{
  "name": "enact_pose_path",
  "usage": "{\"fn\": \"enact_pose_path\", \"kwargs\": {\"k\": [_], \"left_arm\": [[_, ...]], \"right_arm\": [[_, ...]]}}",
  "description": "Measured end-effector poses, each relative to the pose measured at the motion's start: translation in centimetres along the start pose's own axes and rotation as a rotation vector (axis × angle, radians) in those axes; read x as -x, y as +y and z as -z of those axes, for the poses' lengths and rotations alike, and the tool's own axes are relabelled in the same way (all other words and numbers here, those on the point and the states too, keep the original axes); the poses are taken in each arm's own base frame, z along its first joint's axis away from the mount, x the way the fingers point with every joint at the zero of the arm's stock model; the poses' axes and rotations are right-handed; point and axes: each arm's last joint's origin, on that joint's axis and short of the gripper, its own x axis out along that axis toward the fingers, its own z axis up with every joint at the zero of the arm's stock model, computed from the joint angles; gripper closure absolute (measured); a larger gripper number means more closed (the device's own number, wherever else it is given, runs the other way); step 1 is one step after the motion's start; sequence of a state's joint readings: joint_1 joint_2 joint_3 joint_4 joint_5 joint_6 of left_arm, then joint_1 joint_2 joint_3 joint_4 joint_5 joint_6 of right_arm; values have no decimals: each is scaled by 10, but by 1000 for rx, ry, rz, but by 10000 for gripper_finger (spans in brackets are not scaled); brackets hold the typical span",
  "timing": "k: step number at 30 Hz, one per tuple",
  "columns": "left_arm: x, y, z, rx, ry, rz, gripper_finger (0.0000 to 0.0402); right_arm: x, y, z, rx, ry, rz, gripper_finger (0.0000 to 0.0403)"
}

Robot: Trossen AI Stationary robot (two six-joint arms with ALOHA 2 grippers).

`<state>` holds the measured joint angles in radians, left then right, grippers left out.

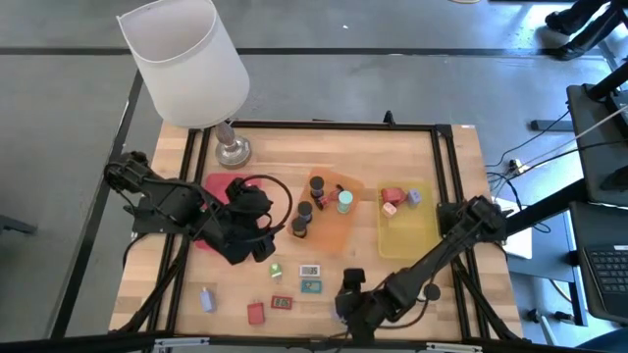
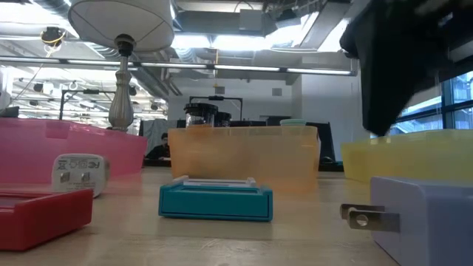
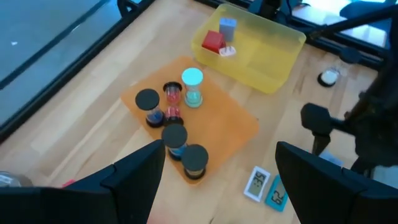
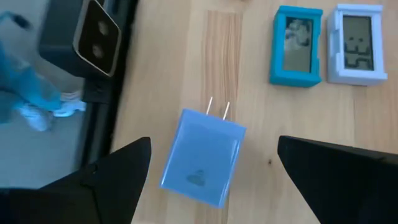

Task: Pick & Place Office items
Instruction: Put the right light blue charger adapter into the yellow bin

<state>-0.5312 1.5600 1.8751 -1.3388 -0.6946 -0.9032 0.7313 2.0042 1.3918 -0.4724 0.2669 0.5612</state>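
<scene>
A: What are the right gripper [image 4: 208,180] fingers doing?

B: They are standing spread wide, pinching nothing. A lavender-blue plug block [image 4: 204,157] is lying flat on the table [image 4: 249,93] between them, touching neither finger, its two prongs pointing away from the gripper.

A: And beyond it?

B: Past the prongs, off to one side, a teal flat display [image 4: 297,45] and a white flat display [image 4: 357,43] are sitting side by side, just apart from each other.

A: And the left gripper [image 3: 221,168]?

B: Its fingers are gaping open too, holding nothing, hanging above the table. Just ahead of the near fingertip [image 3: 146,163], black-capped bottles [image 3: 175,138] are standing upright in a cluster on the orange tray [image 3: 233,127], with a teal-capped one [image 3: 193,86] at the far end of the cluster. Beyond them, the yellow tray [image 3: 273,59] is holding a red block [image 3: 212,42] and a lavender block [image 3: 228,26] in its far corner.

A: Anything else around?

B: In the high view, a red rectangle [image 1: 256,313], a green one [image 1: 277,269] and another lavender block [image 1: 207,298] are lying loose on the table near its front edge. The lamp [image 1: 191,61] is standing at the back corner.
</scene>
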Motion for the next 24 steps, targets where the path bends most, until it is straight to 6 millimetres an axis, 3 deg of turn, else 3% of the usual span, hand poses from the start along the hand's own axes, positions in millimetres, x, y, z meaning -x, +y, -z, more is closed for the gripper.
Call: {"fn": "enact_pose_path", "kwargs": {"k": [9, 18, 24], "left_arm": [[0, 0, 0, 89, -4, -1, 100], [3, -3, 3, 123, -13, 7, 100], [9, -7, 8, 108, -13, 29, 100]], "right_arm": [[-24, 4, 11, -95, -15, 86, 48], [-38, 7, 20, -123, 75, 20, 49], [-39, 7, 19, -211, 72, 30, 94]]}}
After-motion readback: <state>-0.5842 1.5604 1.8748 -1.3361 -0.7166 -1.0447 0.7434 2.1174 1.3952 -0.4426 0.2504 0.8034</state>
